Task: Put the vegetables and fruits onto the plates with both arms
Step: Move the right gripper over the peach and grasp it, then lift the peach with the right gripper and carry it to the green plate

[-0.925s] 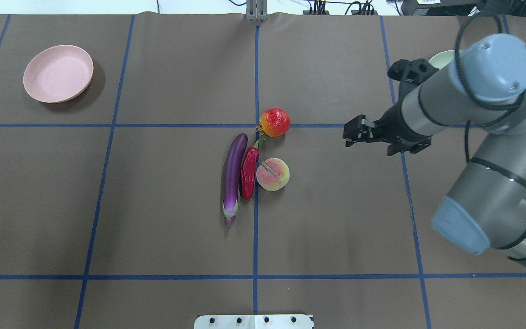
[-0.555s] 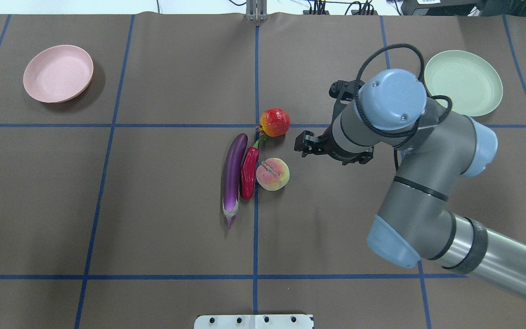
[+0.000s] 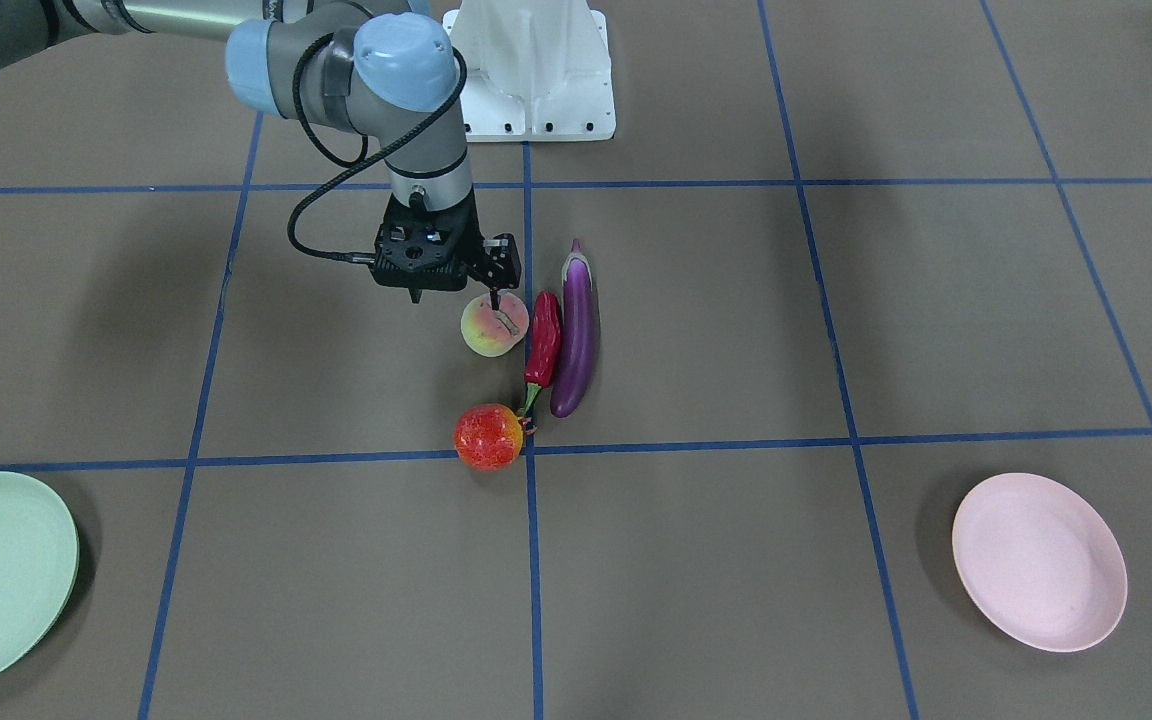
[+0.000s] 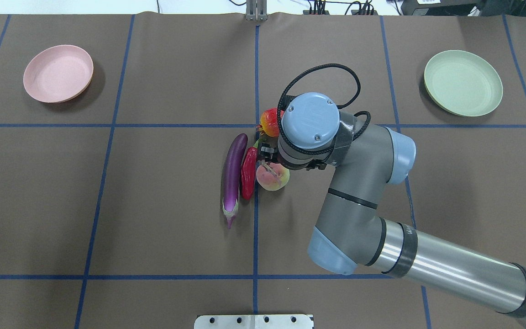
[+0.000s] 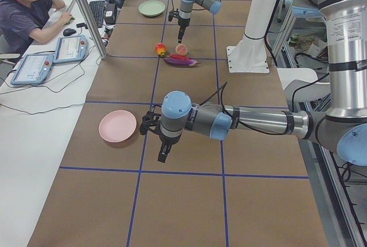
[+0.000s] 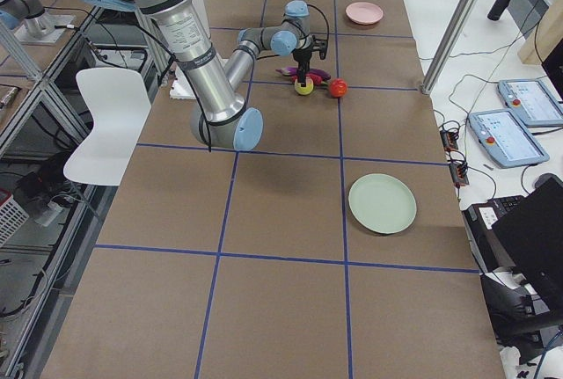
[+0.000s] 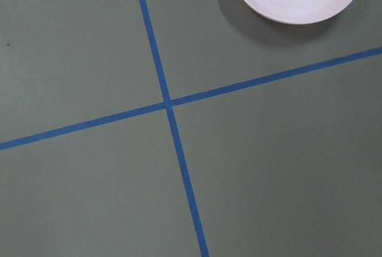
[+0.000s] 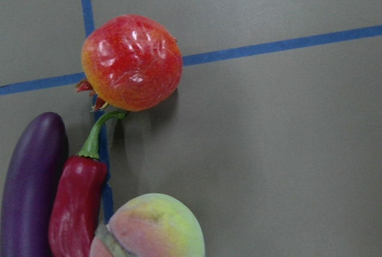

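The purple eggplant (image 4: 233,176), red chili pepper (image 4: 248,173), peach (image 4: 274,179) and red-orange fruit (image 4: 267,121) lie together at the table's middle. My right gripper (image 3: 454,297) is open and points down just over the peach (image 3: 491,332); one fingertip (image 3: 494,297) is at the peach's top, the other stands off to its side. The pink plate (image 4: 57,73) at far left and the mint green plate (image 4: 463,82) at far right hold nothing. My left gripper (image 5: 163,152) hangs near the pink plate (image 5: 117,126); I cannot tell if it is open.
The white base block (image 3: 536,70) stands at the robot's side of the table. Blue tape lines cross the brown mat. An operator (image 5: 23,6) sits beyond the table's far edge, with tablets (image 5: 69,49) beside him.
My right arm has swung left from near the green plate to over the peach, uncovering the green plate. The fruits and vegetables have not moved.
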Robot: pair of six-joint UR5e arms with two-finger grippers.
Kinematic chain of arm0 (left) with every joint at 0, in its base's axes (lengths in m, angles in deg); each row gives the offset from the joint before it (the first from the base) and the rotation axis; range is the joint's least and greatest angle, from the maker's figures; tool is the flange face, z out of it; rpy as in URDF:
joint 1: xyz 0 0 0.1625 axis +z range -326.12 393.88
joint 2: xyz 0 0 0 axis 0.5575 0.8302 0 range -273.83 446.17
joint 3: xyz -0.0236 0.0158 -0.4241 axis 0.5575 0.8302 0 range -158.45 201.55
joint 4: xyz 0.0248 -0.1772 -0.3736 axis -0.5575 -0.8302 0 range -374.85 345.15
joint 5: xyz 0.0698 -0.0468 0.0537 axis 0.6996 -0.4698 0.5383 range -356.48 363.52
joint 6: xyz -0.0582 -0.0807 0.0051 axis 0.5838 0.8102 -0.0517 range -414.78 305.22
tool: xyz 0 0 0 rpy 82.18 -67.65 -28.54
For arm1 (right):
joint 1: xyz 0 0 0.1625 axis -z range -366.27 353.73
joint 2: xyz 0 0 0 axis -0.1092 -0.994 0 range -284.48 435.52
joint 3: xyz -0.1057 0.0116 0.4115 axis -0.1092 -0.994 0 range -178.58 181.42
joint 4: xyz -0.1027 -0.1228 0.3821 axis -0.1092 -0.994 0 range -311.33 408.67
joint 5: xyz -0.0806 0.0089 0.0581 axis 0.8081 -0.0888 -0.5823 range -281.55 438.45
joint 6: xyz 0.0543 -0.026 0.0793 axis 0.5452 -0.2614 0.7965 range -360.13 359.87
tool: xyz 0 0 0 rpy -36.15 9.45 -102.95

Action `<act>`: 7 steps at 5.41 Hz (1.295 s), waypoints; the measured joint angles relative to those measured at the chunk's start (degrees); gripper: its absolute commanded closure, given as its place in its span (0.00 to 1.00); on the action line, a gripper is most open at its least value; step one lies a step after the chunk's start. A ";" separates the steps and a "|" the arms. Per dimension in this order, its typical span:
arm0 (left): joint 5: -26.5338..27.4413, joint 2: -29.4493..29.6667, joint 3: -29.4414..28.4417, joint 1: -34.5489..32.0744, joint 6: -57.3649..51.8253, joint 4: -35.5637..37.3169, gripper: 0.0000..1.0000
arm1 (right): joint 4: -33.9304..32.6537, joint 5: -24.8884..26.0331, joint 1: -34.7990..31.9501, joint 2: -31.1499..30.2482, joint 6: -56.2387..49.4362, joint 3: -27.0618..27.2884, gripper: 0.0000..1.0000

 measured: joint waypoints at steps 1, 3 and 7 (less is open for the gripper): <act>0.00 0.01 -0.04 0.00 0.00 -0.01 0.00 | 0.01 0.42 0.64 1.74 0.08 -2.10 0.00; -0.03 0.03 -0.09 0.00 0.00 -0.01 0.00 | 0.13 1.94 1.73 3.30 0.04 -5.05 0.00; -0.08 0.05 -0.21 0.00 -0.03 -0.02 0.00 | 0.31 4.66 3.83 3.97 -0.78 -9.05 0.14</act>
